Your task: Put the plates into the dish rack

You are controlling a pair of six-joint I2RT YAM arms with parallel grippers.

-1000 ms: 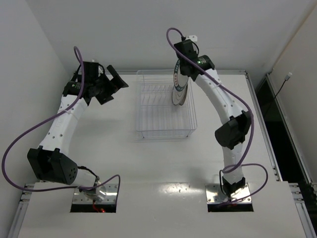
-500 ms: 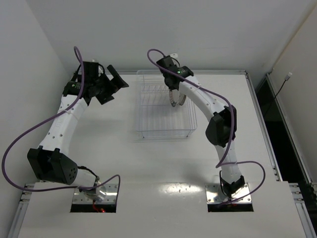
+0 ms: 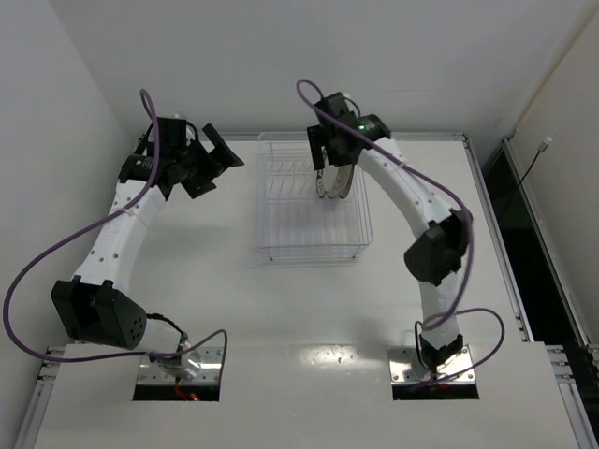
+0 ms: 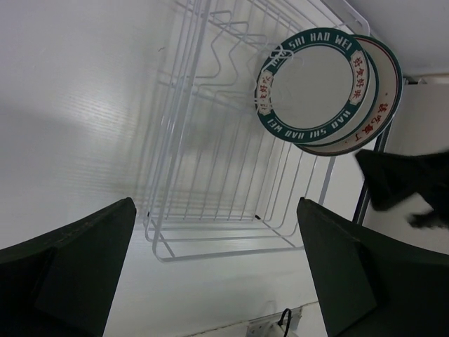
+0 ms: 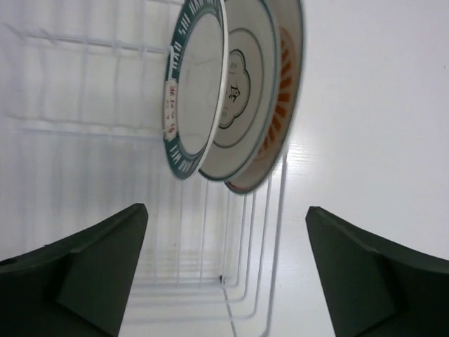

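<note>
Three plates (image 5: 231,105) stand on edge, leaning together, in the dish rack's (image 3: 314,238) far right corner, just below the right tool (image 5: 226,210), whose fingers are apart and empty. The plates face the rack's left side. The left tool (image 4: 216,203), also apart, hangs left of the rack.

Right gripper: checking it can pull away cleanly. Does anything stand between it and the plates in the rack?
Nothing visible does. The right gripper is open, clear of the three plates standing in the dish rack.
</note>
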